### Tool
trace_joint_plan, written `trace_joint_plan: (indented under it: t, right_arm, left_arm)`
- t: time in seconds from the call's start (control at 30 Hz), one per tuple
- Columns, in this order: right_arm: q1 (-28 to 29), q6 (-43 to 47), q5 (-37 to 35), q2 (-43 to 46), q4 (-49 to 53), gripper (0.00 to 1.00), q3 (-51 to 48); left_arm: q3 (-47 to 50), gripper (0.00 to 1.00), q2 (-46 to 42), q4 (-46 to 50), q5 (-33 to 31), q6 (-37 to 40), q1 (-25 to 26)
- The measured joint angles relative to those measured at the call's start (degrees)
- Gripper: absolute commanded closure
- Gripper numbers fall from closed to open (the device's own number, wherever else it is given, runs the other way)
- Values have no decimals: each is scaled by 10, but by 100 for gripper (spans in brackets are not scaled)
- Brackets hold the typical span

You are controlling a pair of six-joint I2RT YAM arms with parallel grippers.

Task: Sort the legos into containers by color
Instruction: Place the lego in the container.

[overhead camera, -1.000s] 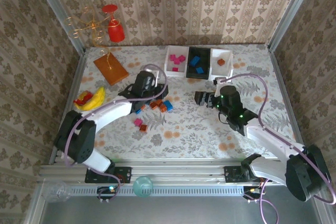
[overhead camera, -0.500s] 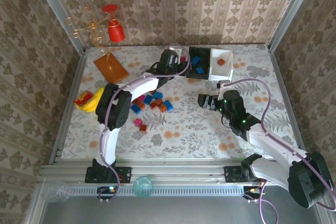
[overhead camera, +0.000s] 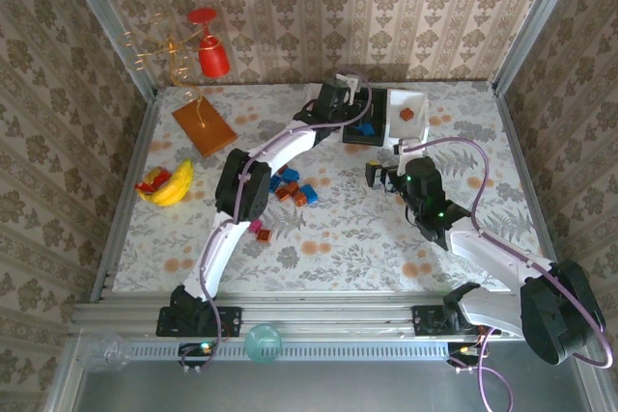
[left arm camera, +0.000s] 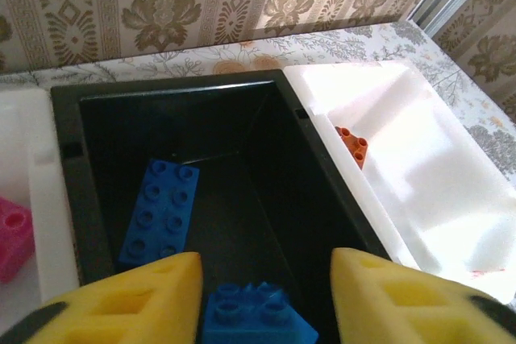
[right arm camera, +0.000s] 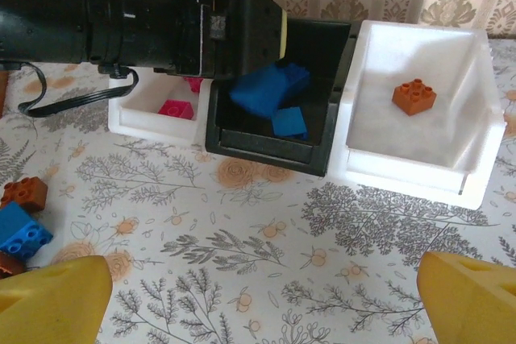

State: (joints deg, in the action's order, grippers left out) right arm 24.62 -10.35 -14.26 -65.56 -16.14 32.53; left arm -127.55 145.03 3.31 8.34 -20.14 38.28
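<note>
Wallpaper (left arm camera: 161,6) behind — pink lego (left arm camera: 12,239) (cropped).

The white-and-black left arm (overhead camera: 290,142) lies diagonally across the centre-left of the floral-patterned desk (overhead camera: 357,238). Its left tool (left arm camera: 266,279) hangs over the black rectangular plastic tray (left arm camera: 266,142) with pads parted, blocking approach from above. The adjoining white rectangular plastic tray (right arm camera: 411,175) on the right is unobstructed overhead. The right tool (right arm camera: 262,296), spread wide, faces bare desk just short of the trays. A cluster of loose small plastic bricks (overhead camera: 290,188) occupies the centre-left beside the left arm. A yellow banana toy (overhead camera: 169,183) and a flat orange-brown square board (overhead camera: 204,125) stand along the left side. The near strip of desk is passable.
</note>
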Motion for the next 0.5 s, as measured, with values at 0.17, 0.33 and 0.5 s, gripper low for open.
trace_joint_plan:
  t: [0.17,0.33,0.5]
  right_arm:
    - [0,-4,-6,9,16,1,0]
    - [0,-26,27,26,42,2,-3]
    - [22,-47,73,31,70,2,-11]
  left_arm:
    - [-37,33,3,33,7,14,0]
    - [127,30,-113,34,28,14,-3]
    - [432,29,-352,-4,35,14,-24]
